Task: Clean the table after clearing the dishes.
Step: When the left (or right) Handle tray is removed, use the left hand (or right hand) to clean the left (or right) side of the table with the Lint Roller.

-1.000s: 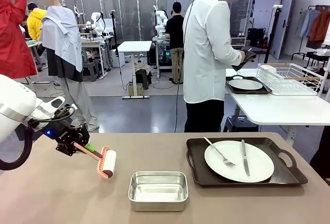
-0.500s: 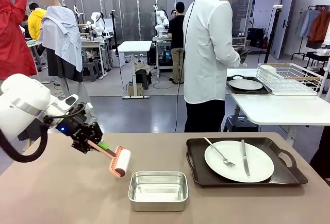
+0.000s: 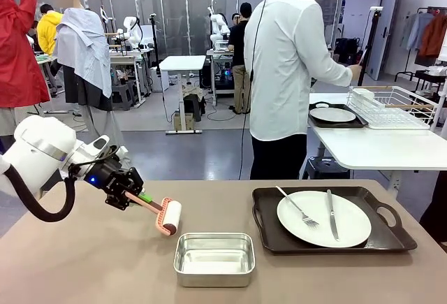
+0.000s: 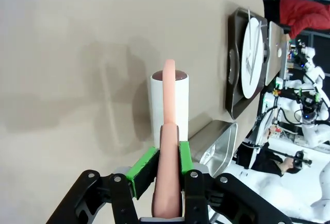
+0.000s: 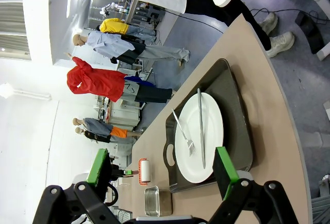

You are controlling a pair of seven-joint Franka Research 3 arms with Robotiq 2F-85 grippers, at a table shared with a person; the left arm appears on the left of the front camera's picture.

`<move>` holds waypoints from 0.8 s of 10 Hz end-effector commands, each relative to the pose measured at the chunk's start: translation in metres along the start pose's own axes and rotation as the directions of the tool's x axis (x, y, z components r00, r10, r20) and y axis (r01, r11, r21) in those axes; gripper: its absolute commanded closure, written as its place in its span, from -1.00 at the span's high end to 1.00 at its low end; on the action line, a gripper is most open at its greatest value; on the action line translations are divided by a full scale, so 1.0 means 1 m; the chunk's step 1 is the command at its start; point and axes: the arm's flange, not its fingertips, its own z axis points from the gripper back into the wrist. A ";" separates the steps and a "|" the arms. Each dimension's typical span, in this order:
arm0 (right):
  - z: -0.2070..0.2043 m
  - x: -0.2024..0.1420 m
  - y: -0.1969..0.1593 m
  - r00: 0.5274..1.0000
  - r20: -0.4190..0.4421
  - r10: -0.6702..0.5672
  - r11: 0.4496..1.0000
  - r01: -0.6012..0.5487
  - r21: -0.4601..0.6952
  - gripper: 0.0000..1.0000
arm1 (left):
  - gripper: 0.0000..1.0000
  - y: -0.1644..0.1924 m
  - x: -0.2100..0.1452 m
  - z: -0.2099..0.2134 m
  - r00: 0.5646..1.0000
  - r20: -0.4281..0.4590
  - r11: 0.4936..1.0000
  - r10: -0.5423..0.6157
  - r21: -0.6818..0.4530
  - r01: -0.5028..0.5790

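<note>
On the beige-brown table (image 3: 84, 269), a white plate (image 3: 323, 218) with a fork and a knife lies on a dark tray (image 3: 380, 237) at the right. A second plate (image 3: 333, 114) on its tray rests on the white table behind. My left gripper (image 3: 129, 193) is shut on the pink handle of a white lint roller (image 3: 170, 216), whose head hangs low over the table just left of the steel pan; contact with the table is unclear. In the left wrist view the green pads (image 4: 144, 165) clamp the handle behind the roller (image 4: 169, 98). My right gripper (image 5: 162, 170) hovers open, off to the side of the tray and plate (image 5: 206, 131).
A small steel pan (image 3: 214, 258) sits at the front middle of the table, empty. A person in a white shirt (image 3: 283, 73) stands at the far edge, turned toward the white table with its wire rack (image 3: 391, 106).
My left arm has carried the roller to the right, close to the steel pan. The person's arm has stretched out toward the wire rack.
</note>
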 end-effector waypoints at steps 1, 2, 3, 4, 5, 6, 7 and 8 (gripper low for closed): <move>0.002 -0.002 0.000 1.000 0.000 0.005 1.000 -0.005 0.008 1.00 | -0.54 0.018 0.007 -0.002 1.000 0.017 0.999 0.016 -0.049 -0.016; 0.002 -0.002 0.000 1.000 0.000 0.005 1.000 -0.005 0.008 1.00 | -0.54 0.030 0.011 -0.004 0.999 0.017 0.999 0.035 -0.041 -0.034; 0.002 -0.002 0.000 1.000 0.000 0.005 1.000 -0.005 0.008 1.00 | -0.54 0.042 0.014 -0.004 0.999 0.012 0.999 0.044 -0.032 -0.043; 0.002 -0.002 0.000 1.000 0.000 0.005 1.000 -0.005 0.008 1.00 | -0.54 0.052 0.016 0.000 0.999 0.014 0.998 0.050 -0.031 -0.050; 0.002 -0.002 0.000 1.000 0.000 0.005 1.000 -0.005 0.008 1.00 | -0.54 0.060 0.017 0.007 0.998 0.028 0.998 0.052 -0.027 -0.051; 0.002 -0.002 0.000 1.000 0.000 0.005 1.000 -0.005 0.008 1.00 | -0.54 0.070 0.019 0.014 0.998 0.031 0.998 0.057 -0.024 -0.057; 0.002 -0.002 0.000 1.000 0.000 0.005 1.000 -0.005 0.008 1.00 | -0.54 0.081 0.020 0.024 0.998 0.020 0.998 0.055 -0.011 -0.055; 0.002 -0.002 0.000 1.000 0.000 0.005 1.000 -0.005 0.008 1.00 | -0.54 0.097 0.020 0.038 0.999 -0.008 0.998 0.048 0.029 -0.047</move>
